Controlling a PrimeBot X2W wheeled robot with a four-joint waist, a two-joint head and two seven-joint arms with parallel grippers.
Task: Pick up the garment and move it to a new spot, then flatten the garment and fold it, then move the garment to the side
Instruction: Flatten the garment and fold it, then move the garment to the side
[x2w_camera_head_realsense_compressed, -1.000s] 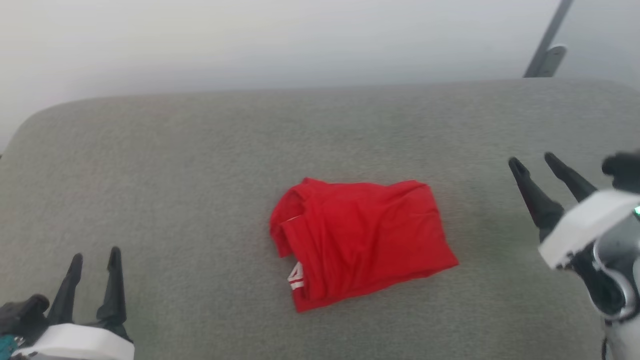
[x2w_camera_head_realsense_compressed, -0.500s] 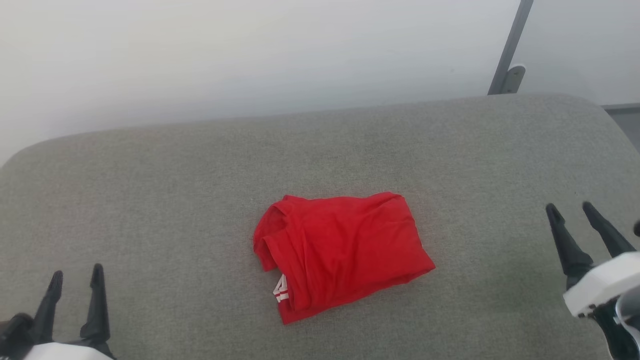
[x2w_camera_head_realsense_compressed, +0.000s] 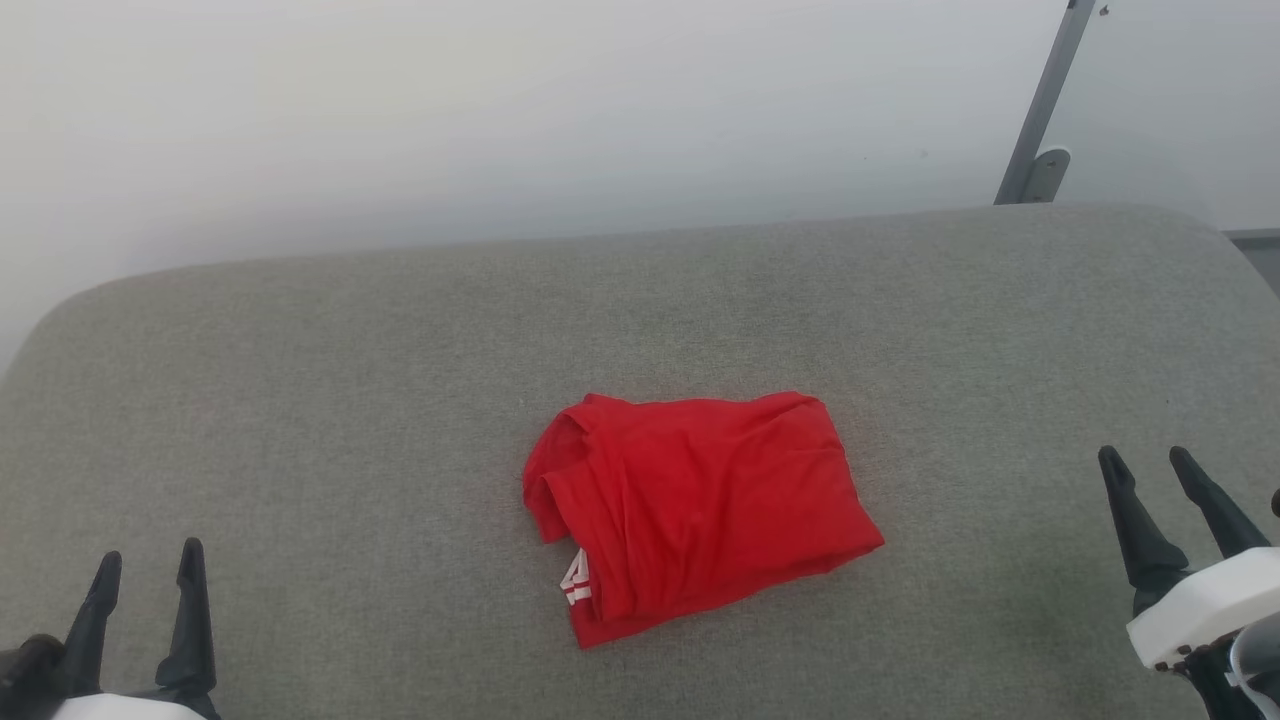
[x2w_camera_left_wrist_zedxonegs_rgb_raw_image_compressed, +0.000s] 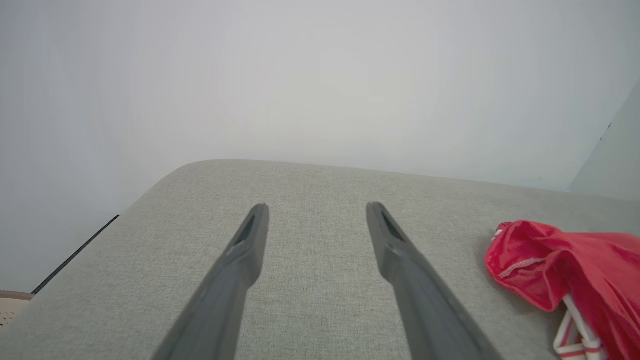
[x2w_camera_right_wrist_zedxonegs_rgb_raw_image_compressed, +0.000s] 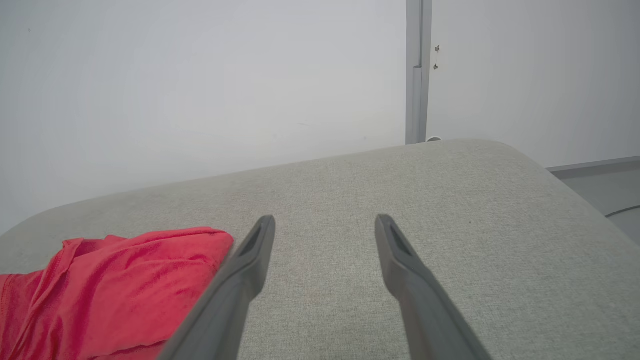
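Head view: one red jersey (x2w_camera_head_realsense_compressed: 700, 505), folded compact, lies on the grey fabric surface (x2w_camera_head_realsense_compressed: 300, 400) between two claws, well apart from each. Both gape wide and empty: left gripper (x2w_camera_head_realsense_compressed: 150, 552), right gripper (x2w_camera_head_realsense_compressed: 1144, 457). Folding looks done. Next, probably, one claw reaches inward, pinches the bundle's edge and carries it aside.
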